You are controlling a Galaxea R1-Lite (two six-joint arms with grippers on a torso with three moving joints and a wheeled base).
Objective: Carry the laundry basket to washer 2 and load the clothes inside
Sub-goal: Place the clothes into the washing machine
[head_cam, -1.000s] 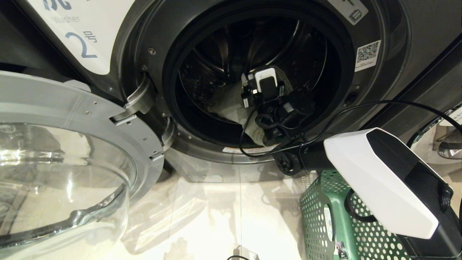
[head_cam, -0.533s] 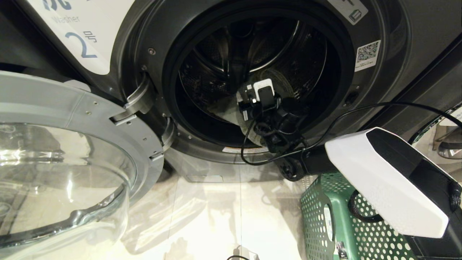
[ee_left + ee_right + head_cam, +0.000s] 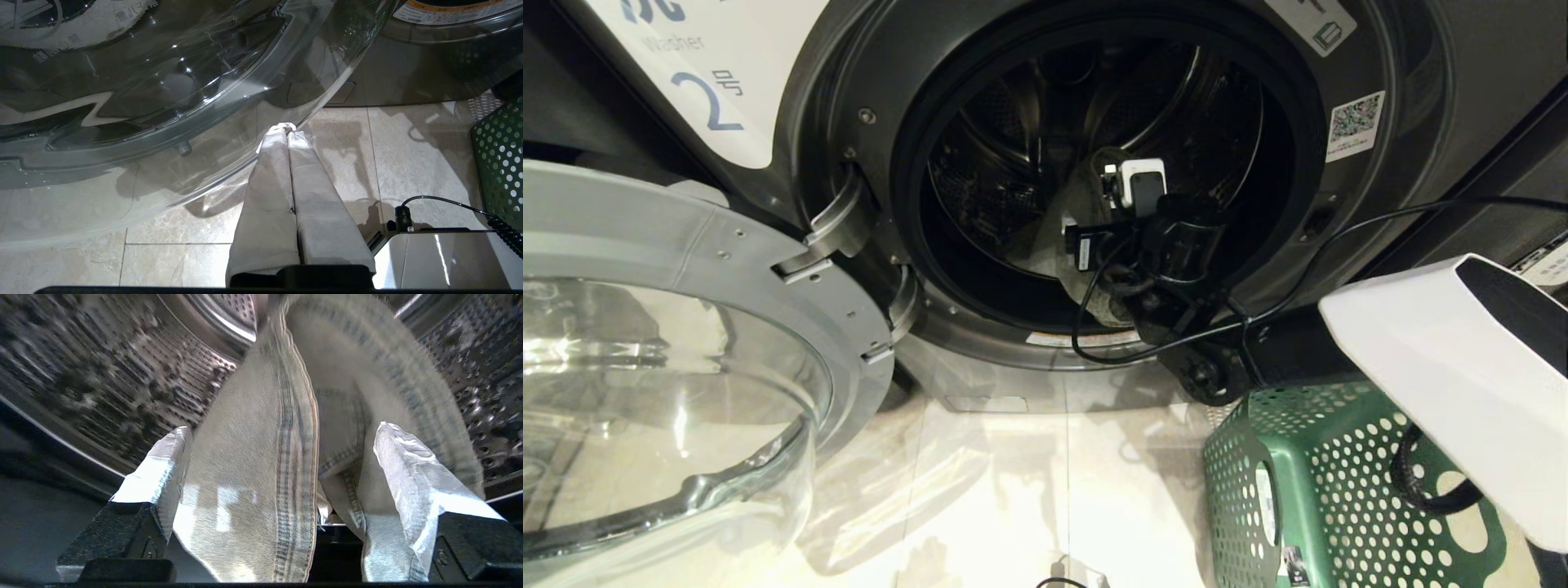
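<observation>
Right gripper spread inside washer 2's drum, denim garment lying between its fingers.

You see the garment's seam running lengthwise away from the wrist, deeper into the drum; nothing clamps it. Left gripper is pressed together, parked beside the glass door.

Jeans fill the gap between the right tool's spread fingers.

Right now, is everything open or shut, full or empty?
Washer door: swung wide open.
Washer drum: holds pale jeans, lying loose.
Right gripper: open, inside the drum, jeans between its fingers, not clamped.
Left gripper: shut, empty, low by the door glass.
Green laundry basket: on the floor; no clothes visible inside.
</observation>
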